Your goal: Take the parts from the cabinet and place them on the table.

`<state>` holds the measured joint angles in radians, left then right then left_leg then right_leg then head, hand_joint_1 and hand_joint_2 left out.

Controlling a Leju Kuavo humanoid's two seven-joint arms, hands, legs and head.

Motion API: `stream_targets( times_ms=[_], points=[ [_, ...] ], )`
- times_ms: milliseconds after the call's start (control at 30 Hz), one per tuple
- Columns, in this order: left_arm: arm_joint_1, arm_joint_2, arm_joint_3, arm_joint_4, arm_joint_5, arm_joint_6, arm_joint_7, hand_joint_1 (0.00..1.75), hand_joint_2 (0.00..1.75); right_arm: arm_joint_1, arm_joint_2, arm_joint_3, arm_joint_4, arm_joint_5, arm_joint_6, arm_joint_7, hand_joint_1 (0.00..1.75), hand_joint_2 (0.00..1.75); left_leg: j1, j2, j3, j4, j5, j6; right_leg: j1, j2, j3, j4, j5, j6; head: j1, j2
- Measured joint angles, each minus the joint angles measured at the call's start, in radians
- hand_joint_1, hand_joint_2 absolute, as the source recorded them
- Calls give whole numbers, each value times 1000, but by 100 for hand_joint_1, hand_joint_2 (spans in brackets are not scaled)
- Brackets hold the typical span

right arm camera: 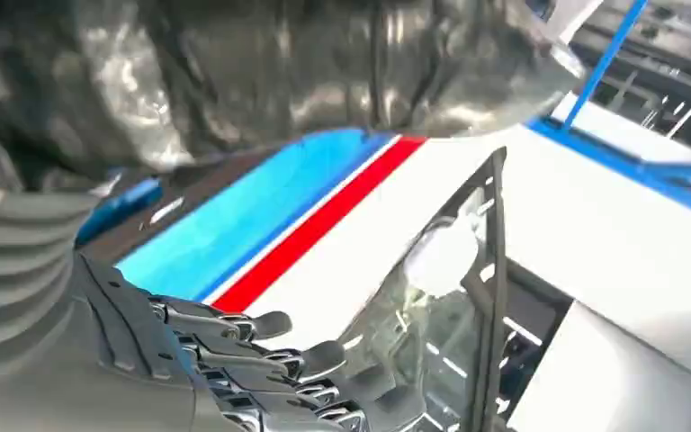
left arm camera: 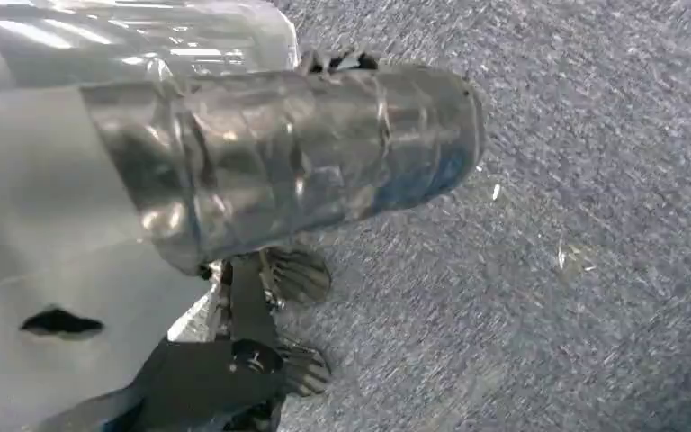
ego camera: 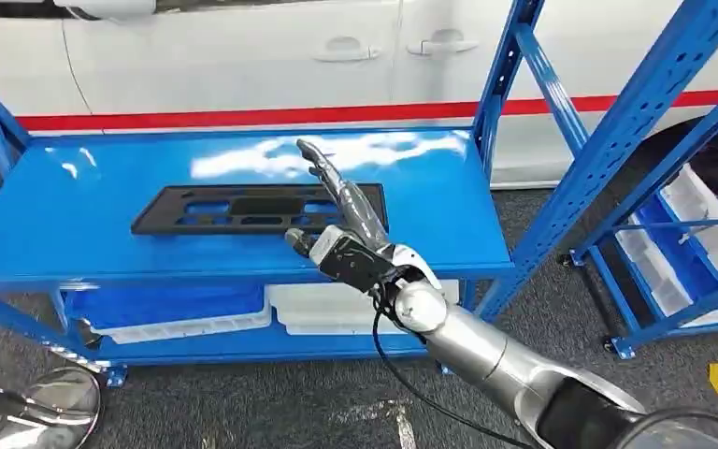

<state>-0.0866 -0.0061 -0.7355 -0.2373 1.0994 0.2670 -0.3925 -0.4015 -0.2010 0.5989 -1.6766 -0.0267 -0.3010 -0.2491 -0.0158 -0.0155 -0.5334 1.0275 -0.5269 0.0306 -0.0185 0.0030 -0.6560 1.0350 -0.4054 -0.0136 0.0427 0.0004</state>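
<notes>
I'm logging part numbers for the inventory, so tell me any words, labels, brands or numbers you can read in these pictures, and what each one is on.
None can be read.
Black slotted panel on the blue table: no label or number visible.
White bins on the lower shelf: no markings visible.
White car with the red stripe: no badge or lettering visible.
Right hand, open above the panel: no marking readable.

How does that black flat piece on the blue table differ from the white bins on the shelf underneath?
The black part is flat, long and full of cut-out slots; the white bins look solid and deeper. The part lies in the open on the blue table, beside the robot's right hand; the bins sit tucked on the lower shelf. Both rest on the same blue rack.
</notes>
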Motion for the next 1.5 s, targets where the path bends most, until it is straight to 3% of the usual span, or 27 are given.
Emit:
stream_targets(
  times_ms=[67, 133, 167, 200, 233, 300, 333, 367, 467, 500, 533, 633, 667, 700, 733, 800, 833, 867, 967, 1033, 1133, 1167, 1200, 1300, 1367, 1400, 1500],
  points=[
    [-2, 0, 0, 0, 0, 0, -1, 0, 0, -4, 2, 2, 2, 0, -1, 0, 0, 175, 4, 5, -43, 96, -32, -14, -2, -2, 11, -6, -4, -6, -2, 0],
    [-1, 0, -1, 0, 0, 0, -1, 0, 0, -5, 2, 6, 3, 0, -1, 0, 0, 175, 13, 6, -130, 241, -98, -24, -2, -3, 13, -5, -10, -10, -3, 0],
    [-1, -1, -1, 0, 0, 0, -1, 0, 0, -3, 2, 6, 5, 0, 0, 0, 0, 175, 18, 7, -166, 288, -110, -30, -2, -3, 14, -5, -12, -10, -3, 0],
    [-1, -2, -1, 0, 0, 0, -1, 0, 0, -3, 2, 7, 6, 0, 0, 0, 0, 175, 20, 8, -176, 284, -96, -31, -3, -2, 16, -5, -15, -10, -3, 0],
    [-1, -2, -1, 0, 0, 0, -1, 0, 0, -3, 2, 7, 7, 0, 0, 0, 0, 175, 22, 9, -163, 237, -57, -33, -4, -1, 21, -4, -18, -8, -3, 0],
    [2, -1, -1, 0, 0, 0, -1, 0, 0, -4, 2, 7, 7, 0, -1, 0, 0, 175, 26, 9, -91, 57, 57, -31, -7, 1, 35, -4, -25, -1, -3, 0],
    [1, -1, -1, 0, 0, 0, -1, 0, 0, -5, 2, 7, 7, 0, -1, 0, 0, 175, 25, 9, -70, -7, 78, -29, -8, 0, 37, -4, -27, 3, -3, 0],
    [-1, -1, -1, 0, 0, 0, -1, 0, 0, -5, 2, 7, 7, 0, -1, 0, 0, 175, 16, 9, -73, -10, 41, -25, -6, 1, 36, -4, -26, 8, -3, 0],
    [1, -1, -1, 0, 0, 0, -1, 0, 0, -5, 2, 7, 8, 13, -5, 6, 0, 175, 12, 7, -67, -6, 67, -5, -7, 0, 38, -8, -27, 28, -2, 0],
    [2, -2, -1, 0, 0, 0, 0, 0, 0, -8, 2, 8, 8, 55, -21, 29, 0, 175, 21, 8, -60, -19, 79, 7, -3, 0, 39, -6, -30, 37, -2, 0],
    [0, -3, -1, 0, 0, 0, 0, 0, 0, -11, 2, 11, 10, 124, -40, 61, 0, 175, 21, 10, -56, -24, 82, 11, -6, 0, 27, 15, -49, 37, -2, 0],
    [-3, -2, -5, 0, -2, -2, 2, 0, 0, -22, 2, 40, 21, 314, -78, 140, 0, 175, 16, 10, -57, -24, 81, 22, -3, 0, -62, 220, -154, 39, -2, 0],
    [-4, -2, -6, 0, -3, -2, 5, 0, 0, -22, 2, 50, 31, 382, -95, 169, 0, 175, 14, 9, -58, -23, 80, 23, -3, 0, -91, 281, -172, 39, -2, 0],
    [-3, -2, -9, 0, -6, -2, 10, 0, 0, -23, 3, 66, 45, 465, -114, 204, 0, 175, 12, 8, -57, -22, 79, 25, -2, 0, -99, 297, -165, 38, -2, 0],
    [-3, -2, -11, 0, -8, -1, 15, 0, 0, -25, 6, 79, 58, 530, -125, 228, 0, 175, 11, 6, -57, -20, 78, 25, -1, 0, -82, 263, -139, 36, -2, 0],
    [-3, -3, -21, 0, -13, 0, 25, 0, 0, -42, 15, 109, 88, 646, -127, 271, 0, 175, 9, 4, -56, -13, 73, 23, 1, 0, -1, 99, -56, 26, -2, 0],
    [-3, -4, -23, 0, -17, 0, 27, 0, 0, -53, 20, 124, 104, 690, -124, 291, 0, 175, 9, 4, -58, -7, 69, 19, 3, 0, 33, 23, -39, 18, -2, 0],
    [-5, -5, -26, 0, -19, -2, 30, 0, 0, -64, 26, 137, 122, 721, -118, 305, 0, 175, 0, 4, -67, 1, 65, 14, 10, 0, 50, 6, -53, 17, -2, 0],
    [-7, -5, -41, 0, -38, -16, 49, 0, 0, -100, 63, 182, 203, 801, -59, 345, 0, 175, 7, 4, -66, -6, 71, 0, 13, 1, 44, 6, -46, 9, -2, 0],
    [-9, -2, -50, 0, -48, -29, 57, 0, 0, -136, 99, 207, 267, 832, -47, 353, 0, 175, 8, 4, -72, 6, 56, -14, 2, -3, 51, -11, -37, -4, -2, 0],
    [-11, -2, -67, 0, -59, -41, 60, 0, 0, -199, 163, 244, 375, 845, -31, 354, 0, 175, 15, 6, -162, 196, -39, -33, 0, -4, 51, -13, -36, -10, -3, 0],
    [-10, -3, -74, 0, -62, -43, 60, 0, 0, -216, 181, 259, 416, 848, -22, 354, 0, 175, 18, 7, -202, 270, -61, -39, 0, -8, 50, -13, -36, -11, -3, 0],
    [-10, -3, -78, 0, -63, -43, 61, 0, 0, -228, 196, 272, 455, 851, -18, 355, 0, 175, 20, 8, -216, 292, -59, -41, 0, -9, 50, -12, -36, -11, -3, 0],
    [-9, -2, -84, 0, -66, -46, 61, 0, 0, -254, 228, 290, 523, 852, -14, 355, 0, 175, 25, 9, -181, 211, 6, -45, -2, -9, 50, -11, -37, -9, -3, 0],
    [-8, -2, -92, 0, -72, -47, 65, 0, 0, -287, 255, 301, 584, 839, -8, 355, 0, 175, 27, 9, -93, 30, 92, -41, -4, -6, 51, -8, -40, -6, -3, 0],
    [-12, -2, -99, 0, -79, -47, 71, 0, 0, -308, 273, 305, 624, 828, -3, 353, 0, 175, 24, 8, -71, -11, 78, -37, 1, -5, 48, -7, -41, -1, -3, 0],
    [-18, -2, -118, 0, -85, -47, 85, 0, 0, -359, 313, 318, 735, 805, 23, 344, 0, 175, 16, 6, -74, -15, 84, -22, -1, -5, 47, -13, -35, 15, -2, 0]
  ],
)
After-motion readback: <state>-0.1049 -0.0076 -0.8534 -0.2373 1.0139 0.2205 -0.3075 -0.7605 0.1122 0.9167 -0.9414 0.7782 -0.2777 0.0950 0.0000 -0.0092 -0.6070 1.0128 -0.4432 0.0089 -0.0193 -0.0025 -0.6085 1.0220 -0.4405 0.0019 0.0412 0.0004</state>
